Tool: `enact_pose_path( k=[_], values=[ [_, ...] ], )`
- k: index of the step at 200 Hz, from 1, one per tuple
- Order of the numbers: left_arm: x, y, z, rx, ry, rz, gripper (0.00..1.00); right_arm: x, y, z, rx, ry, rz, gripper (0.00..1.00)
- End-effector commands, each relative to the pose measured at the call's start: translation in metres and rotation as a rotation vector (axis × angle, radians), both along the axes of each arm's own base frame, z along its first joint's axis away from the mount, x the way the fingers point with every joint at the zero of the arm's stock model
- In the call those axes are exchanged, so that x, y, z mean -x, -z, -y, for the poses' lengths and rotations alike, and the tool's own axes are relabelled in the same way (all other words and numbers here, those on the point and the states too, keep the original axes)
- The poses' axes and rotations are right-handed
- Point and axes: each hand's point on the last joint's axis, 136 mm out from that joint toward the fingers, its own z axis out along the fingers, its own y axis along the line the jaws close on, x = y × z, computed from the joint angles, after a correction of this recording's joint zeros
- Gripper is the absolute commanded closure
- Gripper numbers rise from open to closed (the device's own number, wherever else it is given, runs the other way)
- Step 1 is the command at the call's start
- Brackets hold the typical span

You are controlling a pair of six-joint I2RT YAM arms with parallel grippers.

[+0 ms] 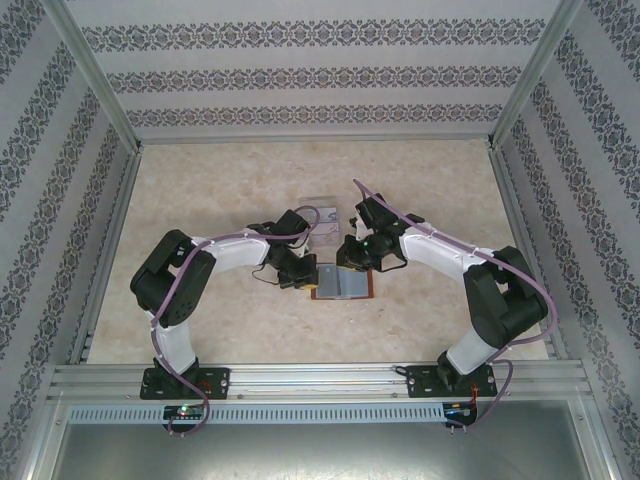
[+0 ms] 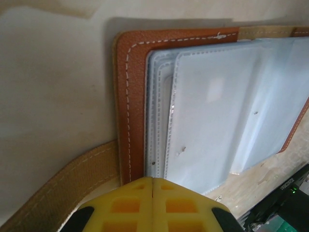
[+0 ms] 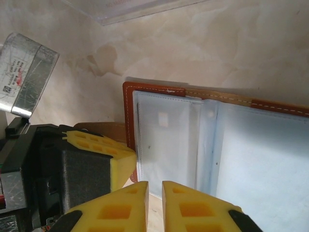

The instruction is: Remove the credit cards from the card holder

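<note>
Card holder (image 1: pixel 343 285) lies open on the tabletop (image 1: pixel 230 200) in the top view, near of a clear tray (image 1: pixel 322 218), the left gripper (image 1: pixel 298 277) at its left edge and the right gripper (image 1: pixel 352 262) over it. Left wrist view has the gripper's yellow fingers pressed together at the brown cover's corner, beside the tan strap tab (image 2: pixel 58 198). Right wrist view shows its fingers a narrow slit apart, holding nothing, at the edge of the blue-grey pockets (image 3: pixel 169 135).

L claw (image 2: pixel 152 193) pads pressed together, R claw (image 3: pixel 155 198) pads w/ slim gap, claws just beside each other.
</note>
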Motion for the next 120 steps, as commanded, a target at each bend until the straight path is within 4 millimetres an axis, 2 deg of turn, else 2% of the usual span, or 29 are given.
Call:
enact_pose_path(
  k=[1, 72, 91, 120],
  values=[
    [0.004, 0.007, 0.000, -0.022, 0.010, -0.013, 0.98, 0.005, -0.001, -0.007, -0.026, -0.010, -0.014, 0.84],
    [0.007, 0.014, -0.006, -0.051, 0.014, -0.020, 1.00, 0.008, 0.009, -0.027, -0.058, -0.049, -0.058, 0.88],
    [0.008, 0.015, -0.006, -0.052, 0.012, -0.022, 1.00, 0.010, 0.015, -0.034, -0.066, -0.064, -0.074, 0.94],
    [0.009, 0.016, -0.006, -0.050, 0.011, -0.025, 1.00, 0.011, 0.023, -0.043, -0.075, -0.078, -0.099, 0.97]
  ],
)
